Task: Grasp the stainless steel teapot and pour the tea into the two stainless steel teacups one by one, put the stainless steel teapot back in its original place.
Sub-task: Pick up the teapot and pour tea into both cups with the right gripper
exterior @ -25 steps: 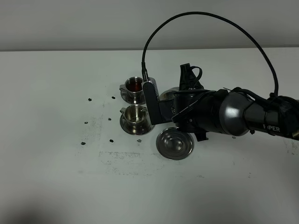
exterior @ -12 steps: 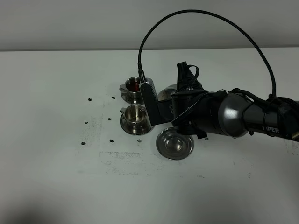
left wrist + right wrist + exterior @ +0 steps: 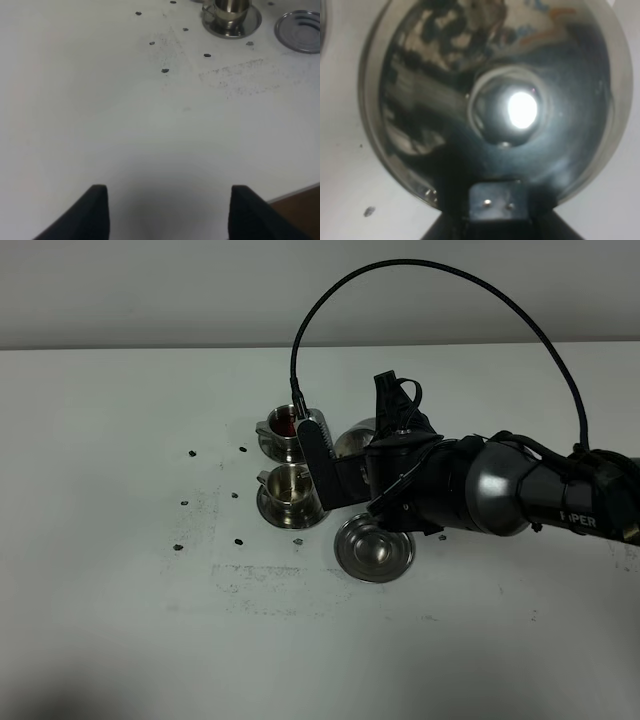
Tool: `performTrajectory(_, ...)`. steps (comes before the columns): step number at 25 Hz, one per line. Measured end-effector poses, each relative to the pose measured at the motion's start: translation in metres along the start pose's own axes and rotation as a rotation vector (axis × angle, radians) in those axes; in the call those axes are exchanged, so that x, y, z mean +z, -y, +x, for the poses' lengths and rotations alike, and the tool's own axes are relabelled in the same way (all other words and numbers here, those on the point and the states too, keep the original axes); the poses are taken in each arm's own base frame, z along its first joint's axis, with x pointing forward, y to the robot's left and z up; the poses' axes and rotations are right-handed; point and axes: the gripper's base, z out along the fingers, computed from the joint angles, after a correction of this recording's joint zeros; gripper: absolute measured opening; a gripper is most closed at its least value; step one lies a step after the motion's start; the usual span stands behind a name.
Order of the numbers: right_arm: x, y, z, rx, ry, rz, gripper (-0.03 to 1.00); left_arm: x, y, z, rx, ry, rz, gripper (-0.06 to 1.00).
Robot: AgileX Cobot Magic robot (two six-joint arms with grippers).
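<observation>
Right pincer [image 3: 498,205] is pressed shut and reads as pinching the teapot [image 3: 353,436] by its handle, though the handle itself is hidden under it. Left pincer [image 3: 172,212] is spread, holds nothing, and is well away from the tray [image 3: 375,555]. Teapot is off the tray, just past its far side. Far cup [image 3: 288,421] shows red tea. Near cup [image 3: 290,482], close beside the tray, looks dry, so I'd call the second pour next. Get the spout tip over the near cup's mouth before tipping, roll slowly, keep the body clear of the far cup, and level out before backing off. Spout is hidden except for its tip, which shows at the near cup's right rim. It's presumably opposite the handle, pointing away from the arm toward the cups, so the handle-to-spout axis lies roughly level over the counter [image 3: 120,540]. Lid knob faces the wrist camera square-on.
</observation>
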Motion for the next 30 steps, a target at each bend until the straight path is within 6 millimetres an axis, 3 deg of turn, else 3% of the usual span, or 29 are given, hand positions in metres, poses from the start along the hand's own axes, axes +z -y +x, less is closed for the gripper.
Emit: performTrajectory(30, -0.0008, 0.0028, -0.0005, -0.04, -0.006, 0.034, 0.21, 0.0, 0.0, 0.0, 0.0, 0.0, 0.0, 0.52)
